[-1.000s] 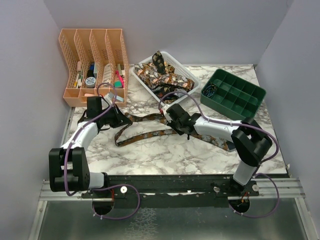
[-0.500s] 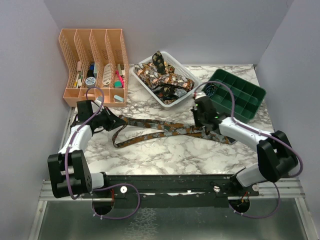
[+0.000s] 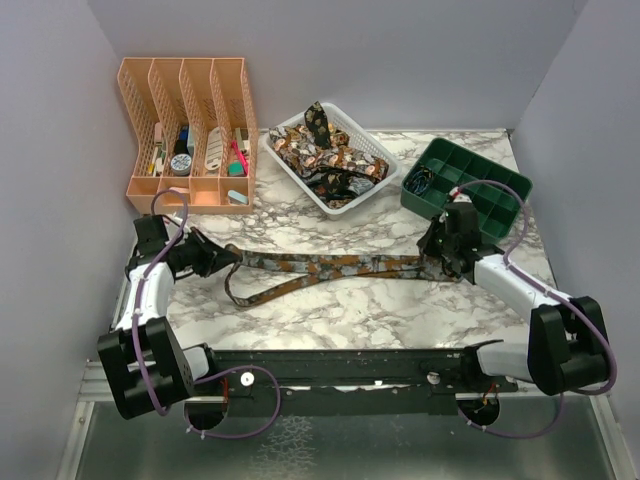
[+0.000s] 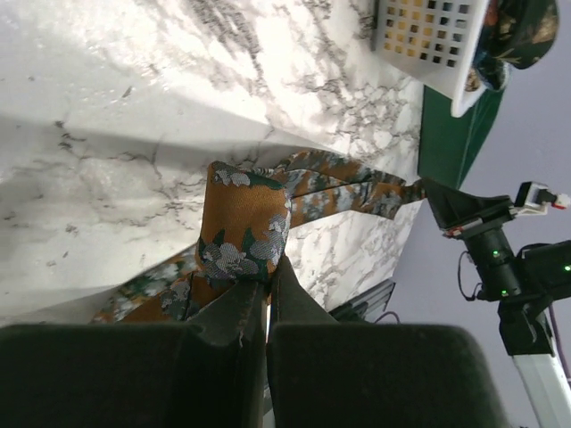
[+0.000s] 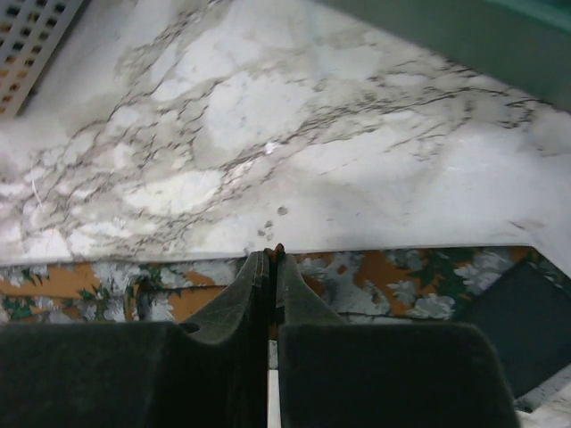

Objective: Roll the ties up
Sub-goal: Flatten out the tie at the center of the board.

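At nine o'clock on the worktop your left end effector clenches the folded end of the tie; at three o'clock your right end effector pinches its other end. You are laying it out, I judge; next, curl one end over itself. It lies stretched across mid-worktop, orange-brown with pale grey-blue flowers.

Robot lab booth: bare grey walls, marble-print table, mounting rail.

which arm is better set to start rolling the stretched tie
Left, probably: the left gripper pinches a tie end already folded over itself, while the right gripper only pinches a flat stretch.
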Action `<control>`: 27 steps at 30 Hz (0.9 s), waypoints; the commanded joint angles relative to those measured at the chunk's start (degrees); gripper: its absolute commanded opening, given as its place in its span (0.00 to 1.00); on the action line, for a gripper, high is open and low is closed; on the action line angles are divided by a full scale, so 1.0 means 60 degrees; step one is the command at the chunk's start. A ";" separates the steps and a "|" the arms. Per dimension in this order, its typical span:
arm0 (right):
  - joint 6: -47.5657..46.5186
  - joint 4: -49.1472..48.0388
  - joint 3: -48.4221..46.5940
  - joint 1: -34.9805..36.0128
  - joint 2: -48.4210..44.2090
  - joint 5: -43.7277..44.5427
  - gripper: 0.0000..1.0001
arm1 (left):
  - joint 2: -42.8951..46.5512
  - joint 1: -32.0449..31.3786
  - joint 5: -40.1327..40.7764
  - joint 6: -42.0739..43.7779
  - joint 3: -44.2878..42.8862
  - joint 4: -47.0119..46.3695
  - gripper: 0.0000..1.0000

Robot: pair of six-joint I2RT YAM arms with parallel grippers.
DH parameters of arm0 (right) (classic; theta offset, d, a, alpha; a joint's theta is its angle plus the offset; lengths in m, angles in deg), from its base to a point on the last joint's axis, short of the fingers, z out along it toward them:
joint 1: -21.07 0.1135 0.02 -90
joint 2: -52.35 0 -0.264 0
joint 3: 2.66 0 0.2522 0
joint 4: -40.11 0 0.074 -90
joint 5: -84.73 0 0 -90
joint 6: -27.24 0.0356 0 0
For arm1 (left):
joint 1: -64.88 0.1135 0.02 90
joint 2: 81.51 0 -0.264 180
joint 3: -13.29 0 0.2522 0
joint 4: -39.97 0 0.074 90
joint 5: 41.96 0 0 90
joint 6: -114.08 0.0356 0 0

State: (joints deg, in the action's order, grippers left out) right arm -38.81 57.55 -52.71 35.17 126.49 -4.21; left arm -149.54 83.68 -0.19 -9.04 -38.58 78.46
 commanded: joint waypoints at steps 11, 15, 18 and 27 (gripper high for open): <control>0.1055 -0.0186 0.0719 -0.0740 -0.0700 0.0843 0.13 | -0.0165 0.0197 0.1978 -0.0448 0.0488 -0.0182 0.05; 0.1147 0.0439 0.0748 -0.0736 -0.1184 0.2009 0.28 | -0.0420 0.0395 0.1936 -0.0761 0.0571 -0.0700 0.15; 0.1121 0.1253 0.0344 -0.0751 -0.1662 0.3191 0.53 | -0.0653 0.0701 0.2291 -0.0393 0.0179 -0.0444 0.46; 0.0540 0.1764 -0.0473 -0.0755 -0.2682 0.2482 0.57 | -0.0314 0.0820 0.3995 0.0320 -0.0883 0.0592 0.91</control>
State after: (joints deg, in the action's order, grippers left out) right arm -32.83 66.62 -53.28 31.07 112.24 15.03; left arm -153.58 88.08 16.53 -10.22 -40.59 78.30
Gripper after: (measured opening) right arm 0.566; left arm 0.846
